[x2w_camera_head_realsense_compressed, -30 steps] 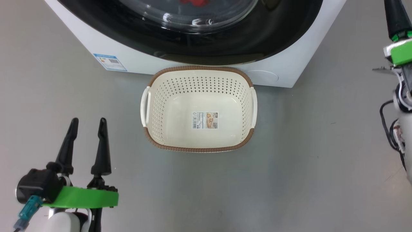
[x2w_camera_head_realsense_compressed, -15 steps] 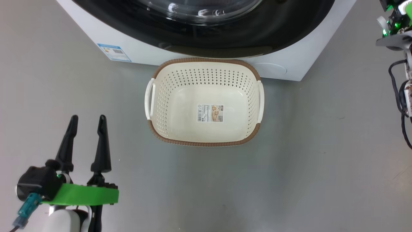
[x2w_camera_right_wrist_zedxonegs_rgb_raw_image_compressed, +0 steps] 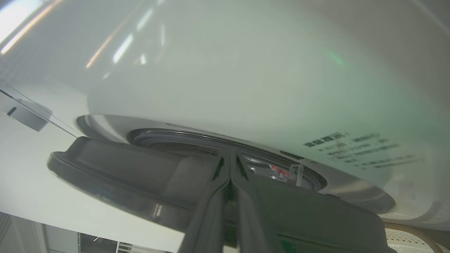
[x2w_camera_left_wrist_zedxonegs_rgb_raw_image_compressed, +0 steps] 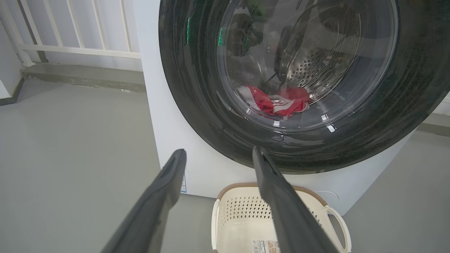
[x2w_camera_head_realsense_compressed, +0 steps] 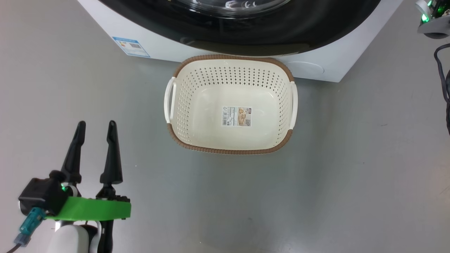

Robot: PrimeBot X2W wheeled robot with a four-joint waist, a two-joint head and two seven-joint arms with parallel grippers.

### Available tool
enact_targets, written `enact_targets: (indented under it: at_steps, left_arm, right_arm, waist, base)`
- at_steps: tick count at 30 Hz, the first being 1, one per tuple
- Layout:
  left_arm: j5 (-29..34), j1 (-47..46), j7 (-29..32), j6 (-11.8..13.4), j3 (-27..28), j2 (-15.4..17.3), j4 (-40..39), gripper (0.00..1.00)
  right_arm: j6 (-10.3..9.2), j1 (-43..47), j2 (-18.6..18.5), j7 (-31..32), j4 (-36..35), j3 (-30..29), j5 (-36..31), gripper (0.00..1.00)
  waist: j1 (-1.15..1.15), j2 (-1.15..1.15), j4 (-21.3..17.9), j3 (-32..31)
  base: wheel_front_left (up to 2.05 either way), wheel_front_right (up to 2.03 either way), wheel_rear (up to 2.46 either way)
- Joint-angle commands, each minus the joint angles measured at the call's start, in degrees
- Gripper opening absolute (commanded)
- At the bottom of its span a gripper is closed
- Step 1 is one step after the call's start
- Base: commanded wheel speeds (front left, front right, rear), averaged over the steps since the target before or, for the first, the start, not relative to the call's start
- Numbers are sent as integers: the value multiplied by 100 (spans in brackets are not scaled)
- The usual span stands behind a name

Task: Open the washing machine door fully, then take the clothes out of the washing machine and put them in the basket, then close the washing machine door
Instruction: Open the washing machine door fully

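Glossy black door (x2w_camera_left_wrist_zedxonegs_rgb_raw_image_compressed: 197, 105), bulging clear glass — left pincer (x2w_camera_head_realsense_compressed: 96, 123) spread, empty; right pincer (x2w_camera_right_wrist_zedxonegs_rgb_raw_image_compressed: 230, 154) pinched together.

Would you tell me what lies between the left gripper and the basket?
Just bare grey floor, seen in the head view, separates the left gripper from the basket.

Basket (x2w_camera_head_realsense_compressed: 211, 75): cream-white, diamond-perforated walls, brown woven-look rim.
Washing machine (x2w_camera_head_realsense_compressed: 161, 51): white; blue label sticker (x2w_camera_head_realsense_compressed: 130, 46).
Washing machine door (x2w_camera_head_realsense_compressed: 299, 31): glossy black.
Clothes (x2w_camera_left_wrist_zedxonegs_rgb_raw_image_compressed: 277, 103): red, white stripes.
Floor (x2w_camera_head_realsense_compressed: 316, 193): plain grey.
Left tool (x2w_camera_head_realsense_compressed: 96, 123): black, green mount (x2w_camera_head_realsense_compressed: 91, 211).
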Motion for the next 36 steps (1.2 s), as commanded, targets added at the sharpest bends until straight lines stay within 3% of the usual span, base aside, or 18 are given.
enact_targets:
  at_steps: [1,16,36]
  left_arm:
    - [-37,-138,-46,-18,207,112,-114,100]
    - [-80,-125,-46,-18,246,74,-46,100]
    - [-64,125,-46,-18,312,117,88,100]
  right_arm:
    - [-5,-169,9,28,-105,41,31,0]
    - [-5,-231,39,384,32,214,33,0]
    - [-5,664,154,1223,-174,579,213,0]
  waist:
    - [0,0,15,15]
    - [0,0,38,-30]
    - [0,0,-71,-590]
  base:
    - [0,0,0]
    - [0,0,0]
    - [0,0,0]
